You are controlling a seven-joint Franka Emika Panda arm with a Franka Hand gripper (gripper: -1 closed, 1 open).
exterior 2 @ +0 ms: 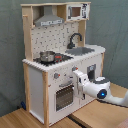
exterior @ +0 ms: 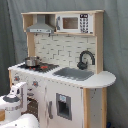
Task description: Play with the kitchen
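Observation:
The kitchen (exterior: 64,49) is a tall white and light-wood toy unit. It has a black faucet (exterior: 86,58), a grey sink (exterior: 75,73) and a small pot (exterior: 32,61) on the stove. In the second exterior view the kitchen (exterior 2: 50,36) stands at the left, with its windowed oven door (exterior 2: 64,96) below a row of knobs (exterior 2: 56,76). My gripper (exterior 2: 76,76) reaches in from the second exterior view's right and sits close against the front panel beside the oven door's top corner. In the first exterior view my gripper (exterior: 22,89) is at the lower left, by the front.
A grey hood (exterior: 42,26) and a toy microwave (exterior: 73,23) sit on the top shelf. A grey curtain (exterior 2: 116,25) hangs behind. The unit stands on wooden boards (exterior 2: 30,118). My white arm (exterior 2: 102,92) stretches across the lower right in front of the cabinet.

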